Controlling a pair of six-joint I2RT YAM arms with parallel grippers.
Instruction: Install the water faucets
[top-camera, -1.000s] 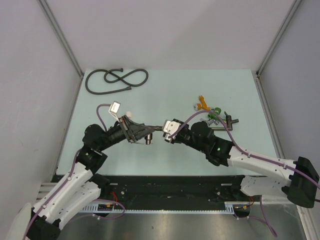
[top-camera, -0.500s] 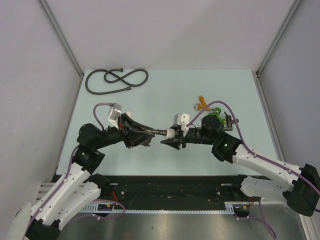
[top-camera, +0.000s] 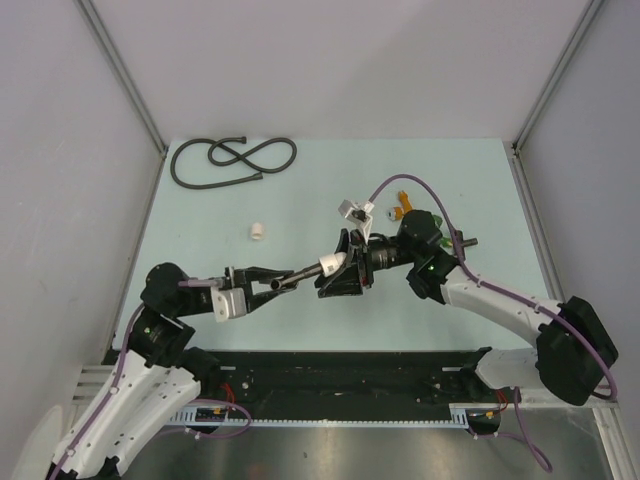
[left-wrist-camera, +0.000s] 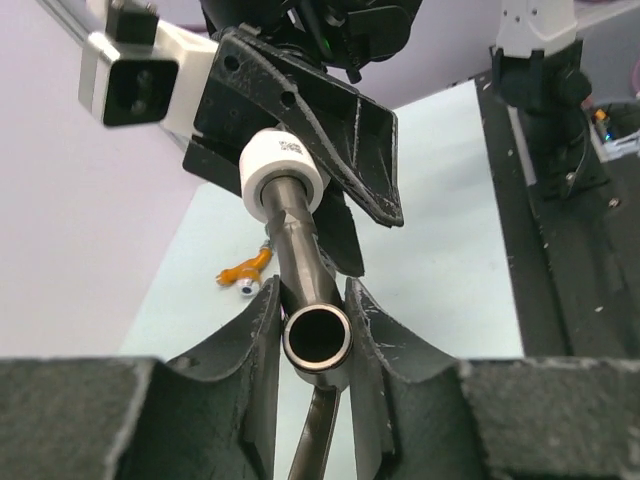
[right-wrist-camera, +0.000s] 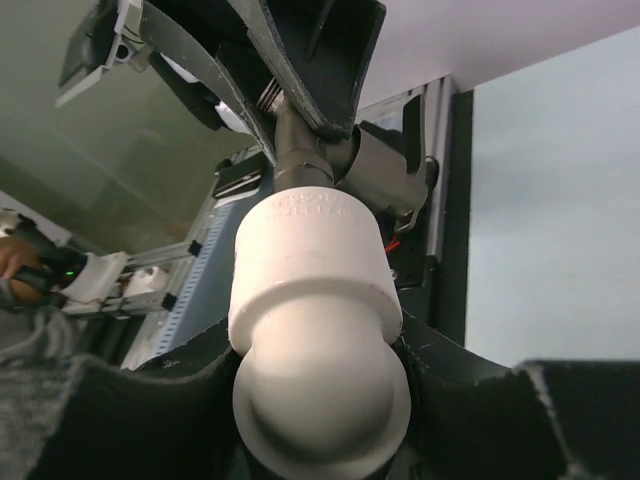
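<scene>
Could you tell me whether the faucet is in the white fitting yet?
Inserted: the faucet pipe disappears into the white fitting held by the right gripper; depth cannot be told.

Left arm (top-camera: 130, 400), right arm (top-camera: 500, 305) — white link shells, black joints, lilac cables looped alongside; black jaws, white camera blocks (top-camera: 232, 303) at wrists.
</scene>
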